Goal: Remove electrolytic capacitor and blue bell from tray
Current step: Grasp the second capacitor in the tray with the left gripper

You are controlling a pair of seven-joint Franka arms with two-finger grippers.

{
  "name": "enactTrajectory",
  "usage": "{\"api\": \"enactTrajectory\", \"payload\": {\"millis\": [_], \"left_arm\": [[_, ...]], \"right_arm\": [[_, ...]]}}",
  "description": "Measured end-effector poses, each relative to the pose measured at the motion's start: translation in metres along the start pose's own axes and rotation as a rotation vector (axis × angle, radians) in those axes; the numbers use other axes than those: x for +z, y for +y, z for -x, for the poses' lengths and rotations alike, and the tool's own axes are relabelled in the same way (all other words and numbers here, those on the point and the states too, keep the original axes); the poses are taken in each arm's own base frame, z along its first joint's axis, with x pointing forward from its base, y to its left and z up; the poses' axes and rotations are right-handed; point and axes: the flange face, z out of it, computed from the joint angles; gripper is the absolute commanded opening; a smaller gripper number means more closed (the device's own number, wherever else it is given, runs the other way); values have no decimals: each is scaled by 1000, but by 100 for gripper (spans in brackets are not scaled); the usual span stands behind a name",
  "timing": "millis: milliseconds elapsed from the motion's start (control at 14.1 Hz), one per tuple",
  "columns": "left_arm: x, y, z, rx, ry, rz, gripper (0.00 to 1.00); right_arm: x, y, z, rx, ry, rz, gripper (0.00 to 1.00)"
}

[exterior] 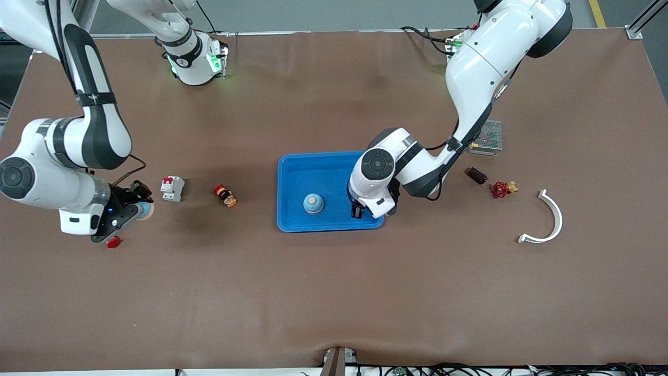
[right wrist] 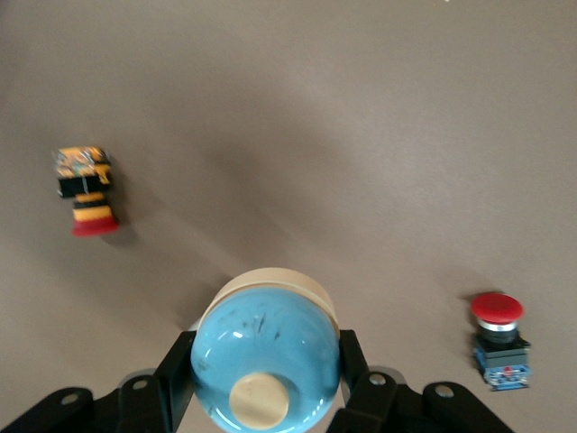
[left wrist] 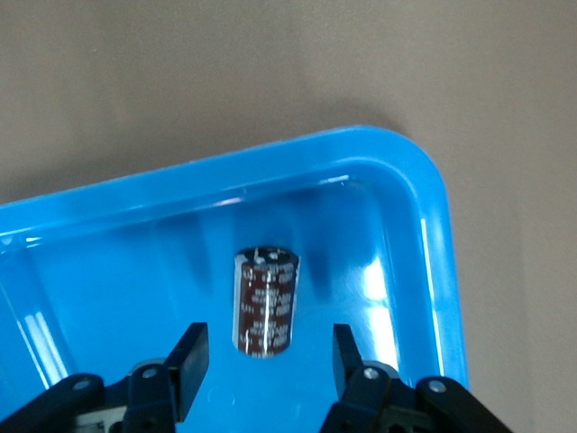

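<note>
A blue tray (exterior: 292, 172) sits mid-table with a blue bell (exterior: 313, 203) in it. My left gripper (exterior: 358, 211) is low over the tray's corner toward the left arm's end. In the left wrist view this gripper (left wrist: 268, 336) is open. A dark brown capacitor (left wrist: 265, 302) lies on the tray floor (left wrist: 108, 298) just ahead of its fingertips, untouched. My right gripper (exterior: 136, 208) is at the right arm's end of the table. It is shut on a second blue bell (right wrist: 266, 361) with a cream base, which also shows in the front view (exterior: 145, 210).
A white breaker (exterior: 171, 188), a red-and-yellow button (exterior: 225, 196) and a red push button (exterior: 112, 242) lie near the right gripper. Toward the left arm's end are a dark cylinder (exterior: 476, 175), a red valve (exterior: 502, 189), a white curved piece (exterior: 548, 219) and a mesh box (exterior: 486, 138).
</note>
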Motion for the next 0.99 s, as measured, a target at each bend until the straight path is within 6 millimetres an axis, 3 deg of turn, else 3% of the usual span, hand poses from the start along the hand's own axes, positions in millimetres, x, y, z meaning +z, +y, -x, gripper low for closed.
{"api": "enactTrajectory", "payload": {"millis": [284,355,709,993], "left_arm": [[20,-3,0,0,48,-4,60],[23,-5,1,1,53,-6,56],[24,-3,0,-3,55,-3,0],[21,2,-3,-9,53,7,0]], "right_arm": [[19,32,33,-39,40,32,54],[28,35,38,-48,50,43,54],[66,45,61,-82,65,64,54],[81,61,80,-95,59,53,54]]}}
